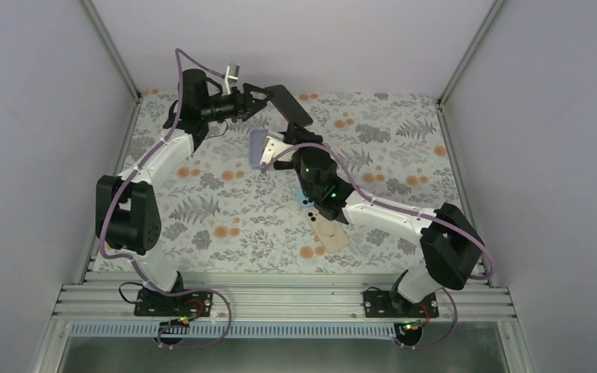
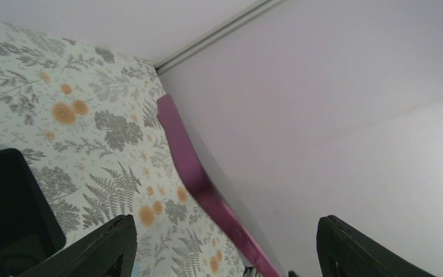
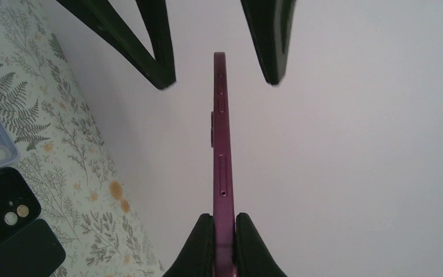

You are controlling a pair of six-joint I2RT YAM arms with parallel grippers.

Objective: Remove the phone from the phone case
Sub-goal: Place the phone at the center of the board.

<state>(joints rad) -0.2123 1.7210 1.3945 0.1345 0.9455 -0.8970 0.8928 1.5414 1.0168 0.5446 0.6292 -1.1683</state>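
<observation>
My right gripper is shut on the lower end of the purple phone and holds it upright on edge above the table. Its buttons and SIM tray show bare. From above, the phone shows its black face at the back, over my right gripper. My left gripper stands open beside the phone's top end. Its fingers straddle that end without touching, and the phone runs between them in the left wrist view. A black phone case with a camera cutout lies flat on the table, apart from both grippers.
A lavender case lies on the floral mat left of the right gripper. A beige one lies near the front, partly under the right arm. A black slab lies next to the black case. White walls close in the sides and back.
</observation>
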